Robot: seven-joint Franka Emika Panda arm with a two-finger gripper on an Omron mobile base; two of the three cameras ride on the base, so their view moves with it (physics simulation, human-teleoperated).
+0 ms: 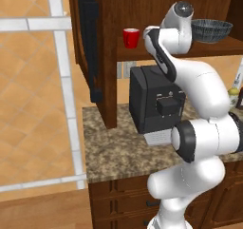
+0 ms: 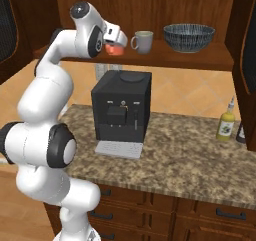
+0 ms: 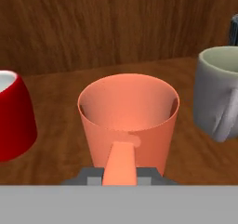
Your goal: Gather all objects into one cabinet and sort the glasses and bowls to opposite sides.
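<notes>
- While the arm reaches up into the cabinet [image 1: 111, 57], the left base view shows the red cup [image 1: 131, 37] on the shelf, left of the arm, and the bowl [image 1: 211, 30] far to the right; the arm hides the gripper here.
- In the right base view, the gripper [image 2: 116, 46] sits at shelf height with the salmon-pink cup [image 2: 115, 50] at its tip. The grey mug [image 2: 143, 41] stands just right of it and the bowl [image 2: 189, 37] further right, above the coffee machine [image 2: 121, 106].
- In the hand view, the pink cup [image 3: 128, 121] stands upright straight ahead of the hand, its handle pointing back between the jaws, which appear clamped on that handle. The red cup [image 3: 15, 114] lies to one side, the mug [image 3: 217, 93] to the other, both apart from it. Judging by this, any sliding move must steer between those neighbours.
</notes>
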